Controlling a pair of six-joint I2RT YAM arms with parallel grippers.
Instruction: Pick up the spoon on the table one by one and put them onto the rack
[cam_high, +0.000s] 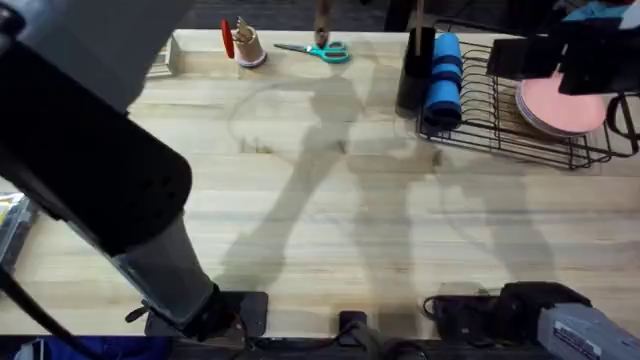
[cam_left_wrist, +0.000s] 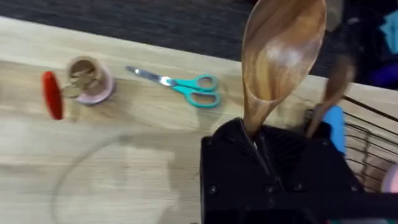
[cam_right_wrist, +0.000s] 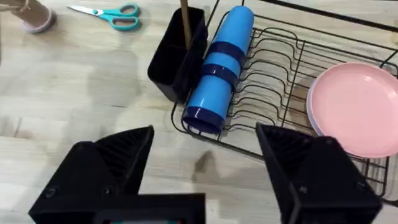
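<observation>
One wooden spoon (cam_left_wrist: 280, 53) is held by the left gripper (cam_left_wrist: 258, 146), its jaws clamped on the neck just under the oval bowl, so the bowl rises clear above them while the handle is hidden below. It looks light, stiff and smooth, probably a little slippery where the wood is polished, so the narrow neck is a sensible place to pinch: the widening bowl should stop it sliding through. A second spoon handle (cam_left_wrist: 333, 93) stands just beyond the jaws, in the black cup (cam_right_wrist: 177, 53) at the end of the rack (cam_right_wrist: 280, 59). The right gripper (cam_right_wrist: 202, 165) hovers above the pale desk (cam_right_wrist: 81, 81) with its jaws spread wide and holding nothing; ahead of them lie the cup, a blue cylinder (cam_right_wrist: 221, 68) and a pink plate (cam_right_wrist: 354, 109) flat on the rack beside the wire dividers. Teal scissors (cam_left_wrist: 189, 87) lie well off to one side.
</observation>
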